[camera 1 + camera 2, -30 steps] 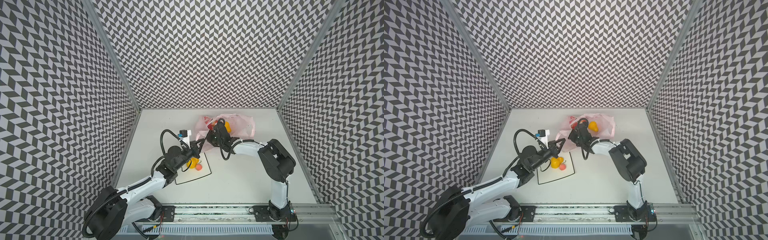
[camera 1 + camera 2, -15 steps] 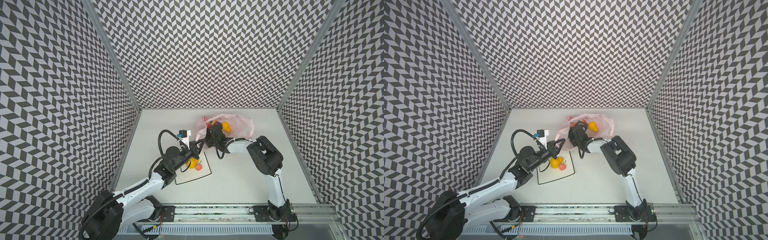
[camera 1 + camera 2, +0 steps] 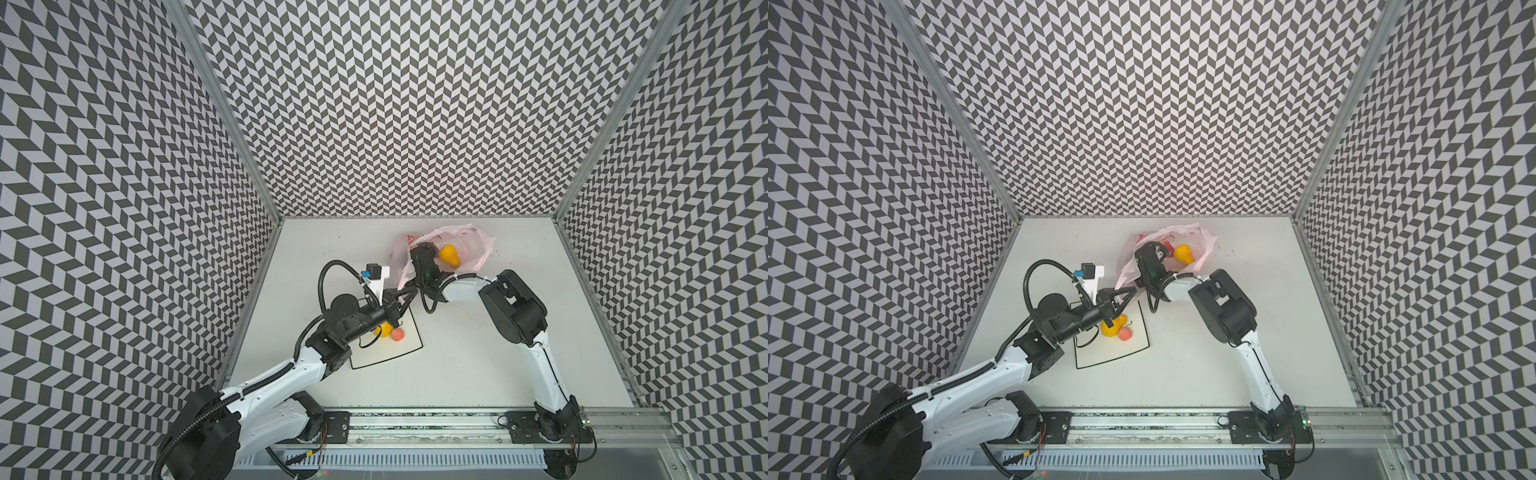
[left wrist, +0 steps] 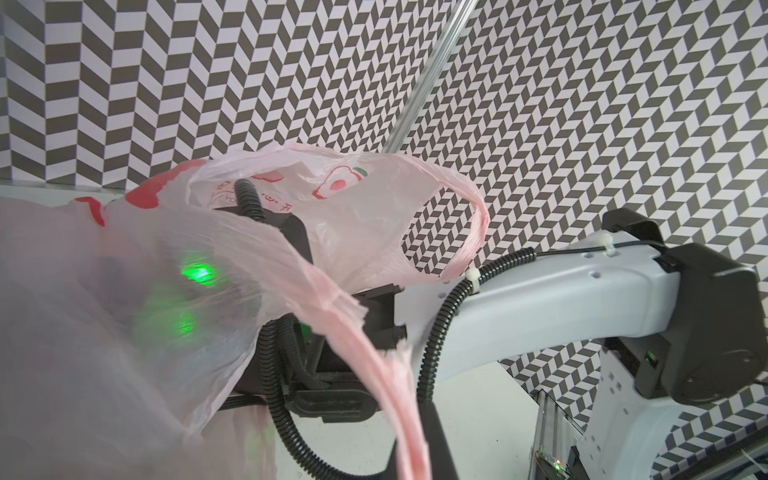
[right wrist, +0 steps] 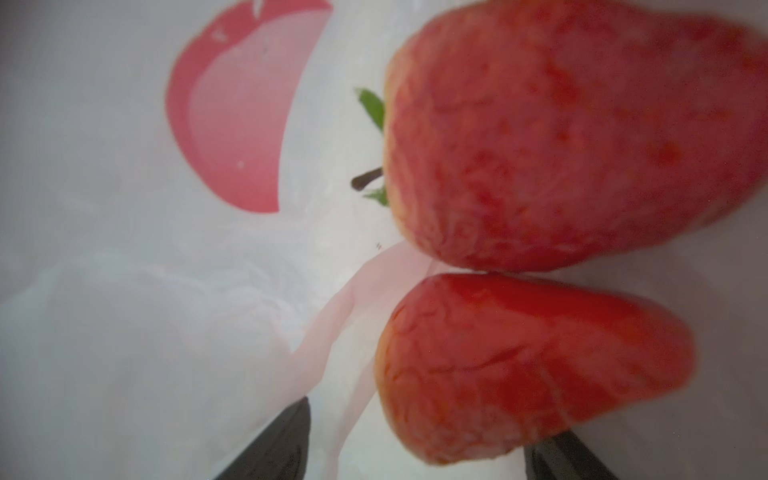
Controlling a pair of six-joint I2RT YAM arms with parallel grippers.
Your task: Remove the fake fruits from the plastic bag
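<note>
Fake fruits (image 3: 1183,253), itemised by pincer.

Right pincer (image 5: 432,419): the arm rises from the near-right rail with its elbow bent. The forearm runs left and far, and the wrist is inside the mouth of the plastic bag (image 3: 482,245). The fingers (image 5: 274,444) are spread wide and grip nothing.
- First strawberry (image 5: 519,365): lies between the fingers, with a clear gap at one of them.
- Second strawberry (image 5: 582,133): just beyond the first and touching it. The two lie side by side with long axes roughly parallel. Its green leaves and stem are at the blunt end.
- Bagged pear (image 3: 450,254): yellow, right of the pincer inside the same bag. It lies on its side with the neck pointing near and right.

Left pincer (image 3: 1133,291): the arm reaches from the near-left rail far and right, low over the plate (image 3: 399,349). The fingers are closed tight on a bag handle (image 4: 365,345), which is held taut above the desk (image 3: 478,365). The bag sits far centre on the desk with its mouth turned near-right.
- Plated pear (image 3: 1111,328): on the white, black-rimmed plate, partly under this arm. Its neck points far and right.
- Peach (image 3: 1125,333): pink, just beside the plated pear on its right.
</note>
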